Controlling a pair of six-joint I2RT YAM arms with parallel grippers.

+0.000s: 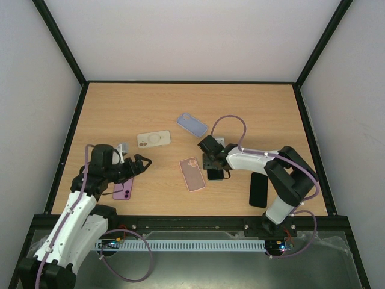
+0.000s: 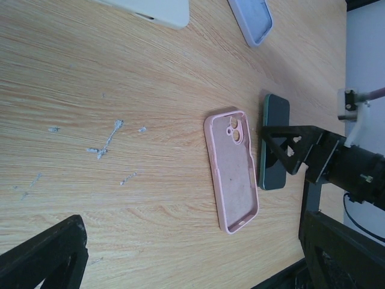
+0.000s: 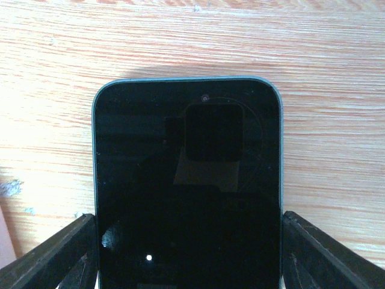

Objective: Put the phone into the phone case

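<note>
Phone (image 3: 186, 180) flanked by your right gripper (image 3: 187, 215).
Grasp step, hold unconfirmed; left gripper (image 1: 137, 164) spread wide. Next, carry to pink case (image 1: 192, 174), 9 o'clock.

Left arm (image 1: 65, 227): at 7 o'clock in the overhead view; white shells, black joints.
Right arm (image 1: 246, 159): at 4 o'clock; white links, bulky black elbow housing.
Cables (image 1: 231, 122): purple, looped along both arms.
Left gripper (image 1: 143, 164): black; a white block sits at its 11 o'clock.
Right gripper (image 1: 215, 167): black, with open triangular truss cut-outs.
Fingers (image 3: 54, 256): matte black, wedge-shaped.
Bases (image 1: 274, 232): black mounts, small blue lights.
</note>
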